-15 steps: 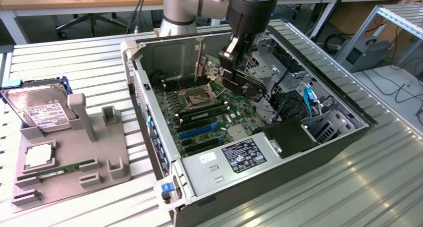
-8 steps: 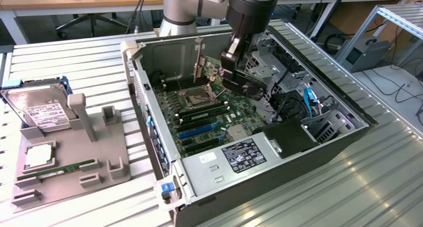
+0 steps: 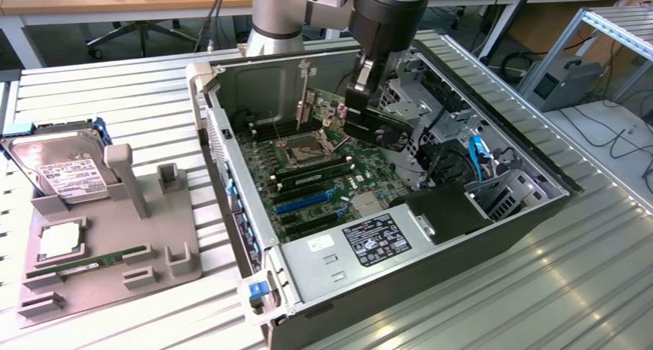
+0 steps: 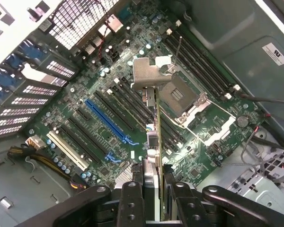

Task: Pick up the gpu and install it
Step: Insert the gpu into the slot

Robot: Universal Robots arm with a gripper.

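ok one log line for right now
stage: gpu held | gripper: shut on gpu, card edge-on | position: above motherboard inside open pc case | installed: not yet

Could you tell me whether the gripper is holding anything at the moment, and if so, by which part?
Yes: the gripper holds the gpu, seen edge-on, pinched across its two flat faces near the middle of its length.
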